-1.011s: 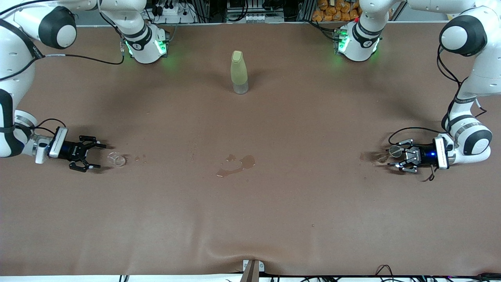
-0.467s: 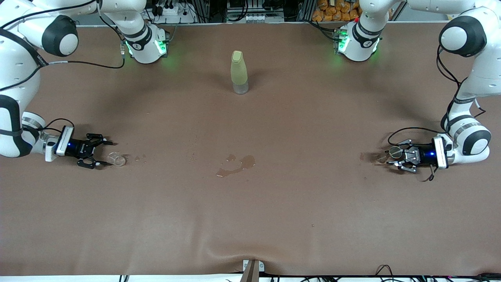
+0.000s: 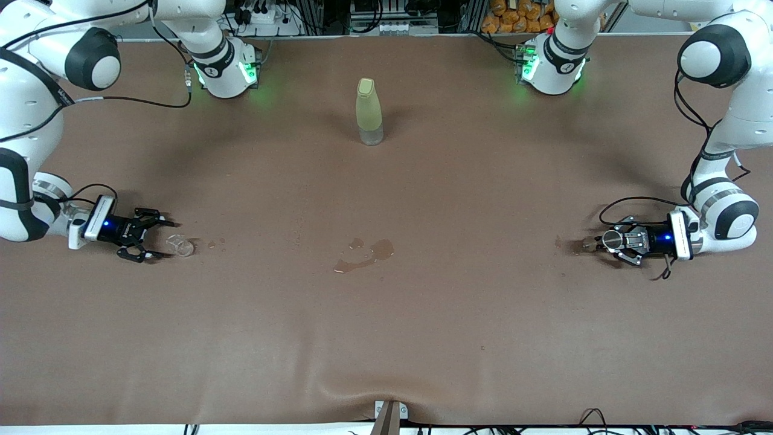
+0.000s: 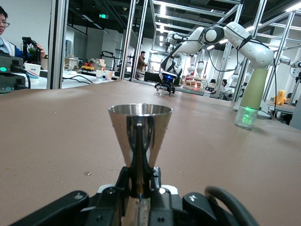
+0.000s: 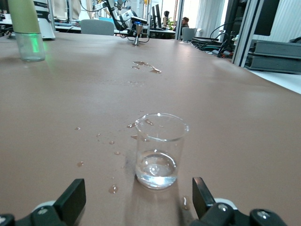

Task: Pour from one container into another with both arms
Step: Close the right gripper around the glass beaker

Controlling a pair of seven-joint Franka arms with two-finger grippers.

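Brown sheeting covered the surface [image 3: 386,338], on which both arms worked low, one at each end. At the left arm's end, the left end effector [image 3: 609,241] lay just above the surface, its fingers closed on the narrow waist of a steel jigger [image 4: 140,136], an hourglass-shaped metal measure that stood upright in the left wrist view. At the right arm's end, the right end effector [image 3: 158,238] was open, its fingers [image 5: 70,200] spread to either side of a small clear glass beaker [image 5: 159,150] without touching it; the beaker stood upright on the surface and held a shallow layer of clear liquid. Droplets [image 5: 113,146] dotted the surface around the beaker. A small puddle [image 3: 365,254] lay near the middle of the surface, roughly midway between the two ends. A tall pale yellow-green bottle [image 3: 369,112] with its cap on stood upright toward the edge where the arm bases were mounted, between the two bases.
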